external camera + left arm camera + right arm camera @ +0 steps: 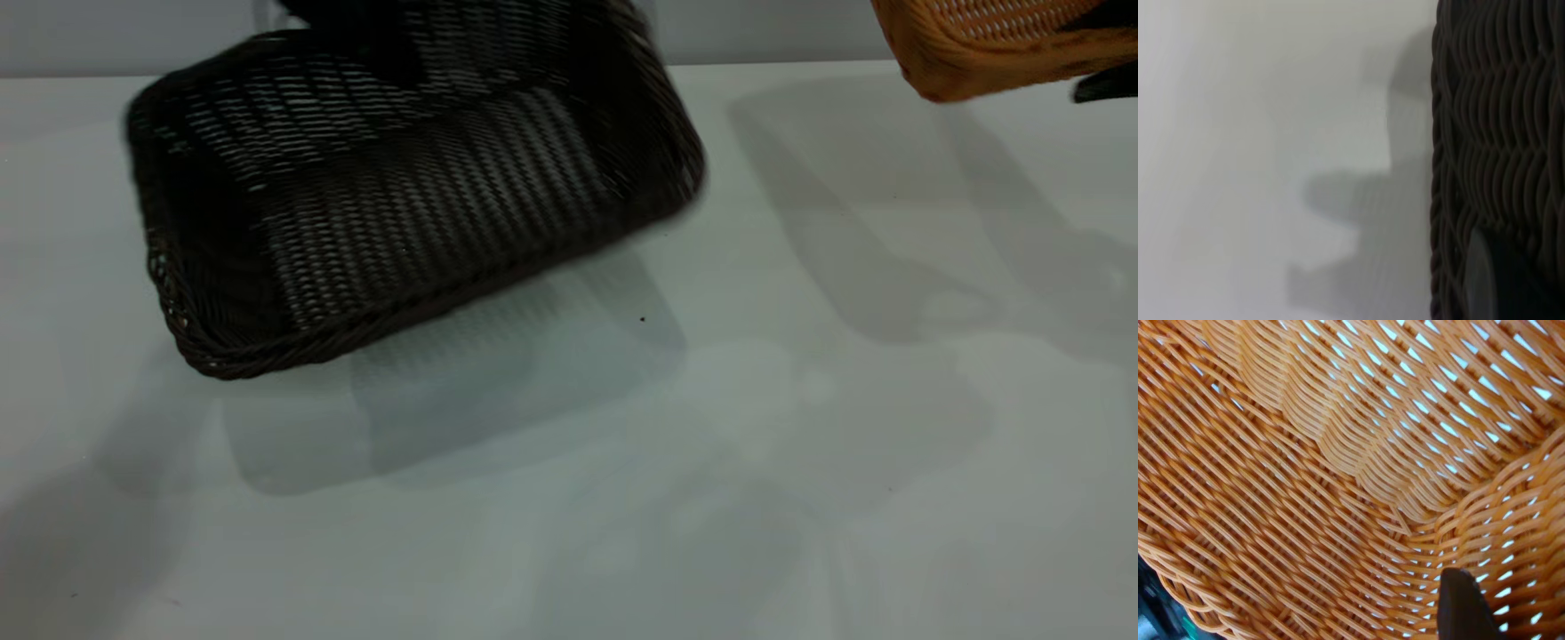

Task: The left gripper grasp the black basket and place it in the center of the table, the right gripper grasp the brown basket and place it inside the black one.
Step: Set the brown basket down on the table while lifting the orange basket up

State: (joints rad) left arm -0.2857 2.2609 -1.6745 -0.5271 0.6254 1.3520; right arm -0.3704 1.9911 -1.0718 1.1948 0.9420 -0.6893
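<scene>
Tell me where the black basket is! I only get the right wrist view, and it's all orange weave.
Observer: The black basket is tilted and raised over the left part of the table, with its shadow underneath.
Operator: Is my orange one up too?
Observer: Yes. The brown basket hangs above the table's far right corner, apart from the black one.
Operator: Who's got the black one?
Observer: The left gripper. The left wrist view shows it right at that basket's braided rim.
</scene>
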